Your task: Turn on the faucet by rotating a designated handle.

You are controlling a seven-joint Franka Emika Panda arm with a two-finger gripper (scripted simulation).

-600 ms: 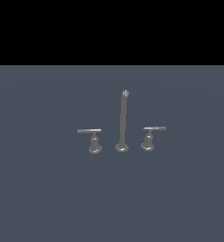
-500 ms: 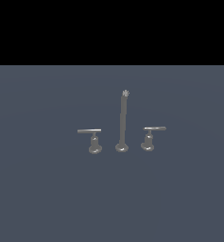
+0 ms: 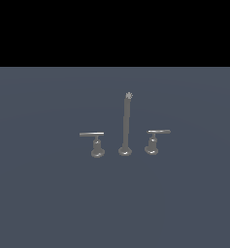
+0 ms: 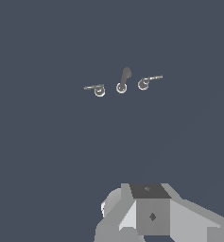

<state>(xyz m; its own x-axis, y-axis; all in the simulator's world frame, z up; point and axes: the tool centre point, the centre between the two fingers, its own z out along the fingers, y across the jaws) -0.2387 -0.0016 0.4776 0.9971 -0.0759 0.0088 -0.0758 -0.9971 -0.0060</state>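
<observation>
The faucet is a small dull-grey three-piece set on a dark slate surface. Its tall thin spout [image 3: 125, 126] stands in the middle, with a tiny sprayer tip on top. A low lever sits on each side. The handle [image 3: 157, 132], with the slightly shorter bar, is on the exterior view's right; the twin lever [image 3: 93, 135] is on the left. From the wrist view I look down on the spout [image 4: 123, 80], the handle [image 4: 149, 80] and the twin [image 4: 95, 88]. My gripper [image 4: 151, 215] shows only as grey blocks, far from the faucet; its fingers show at the bottom. The exterior view does not show it.
The slate-grey surface [image 3: 48, 203] stretches around the faucet on every side. A black band fills the top of the exterior view. No other objects show.
</observation>
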